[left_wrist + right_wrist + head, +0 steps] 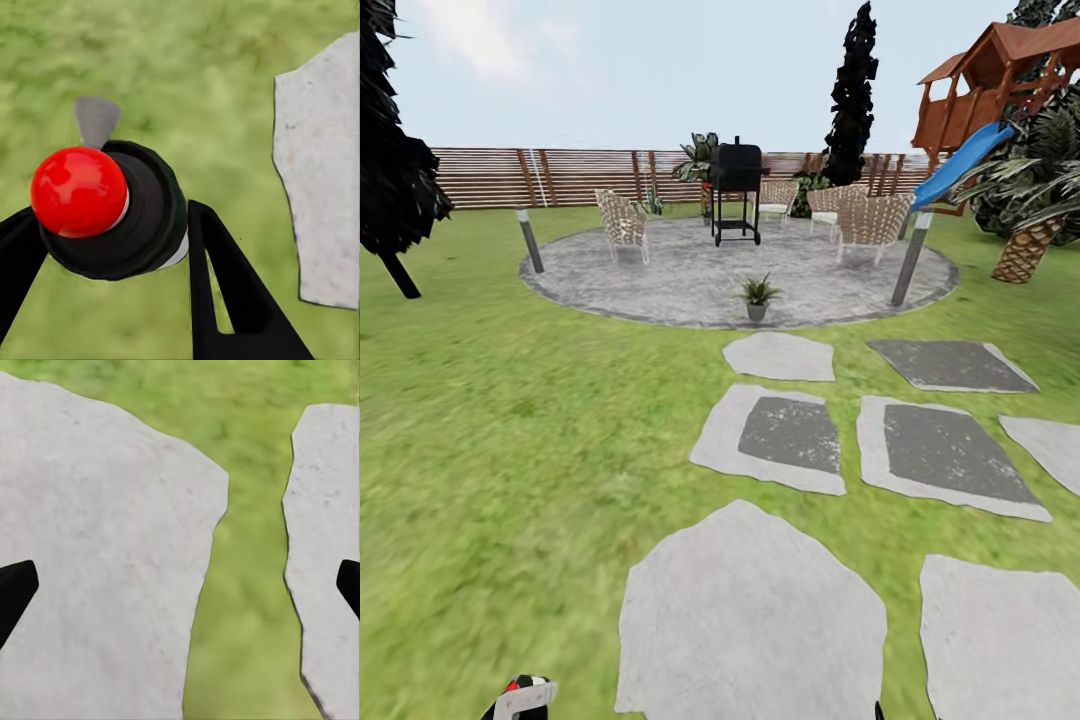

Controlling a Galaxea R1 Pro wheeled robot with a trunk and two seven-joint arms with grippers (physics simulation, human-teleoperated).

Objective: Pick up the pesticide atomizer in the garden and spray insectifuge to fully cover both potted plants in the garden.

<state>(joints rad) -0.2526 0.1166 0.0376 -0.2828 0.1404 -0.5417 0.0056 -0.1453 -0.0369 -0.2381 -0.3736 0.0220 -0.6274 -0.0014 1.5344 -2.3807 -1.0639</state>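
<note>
The pesticide atomizer (112, 214), red-capped, sits clamped between the left gripper's (112, 247) fingers above the lawn (187, 67). A potted plant (758, 296) stands on the round paving (690, 275). The right gripper's (180, 589) fingers are spread, holding nothing, over stepping stones (97, 555).

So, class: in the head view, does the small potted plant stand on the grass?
No: the potted plant stands on the round grey paving.

The head camera looks forward and slightly down across the green lawn (510, 420) toward the round grey mottled paving (690, 270) and brown slatted wooden fence (560, 175). Both wrist cameras face straight down, close to the ground. All three views share the pale grey stepping stones (755, 620) (322, 187) (97, 555).
</note>
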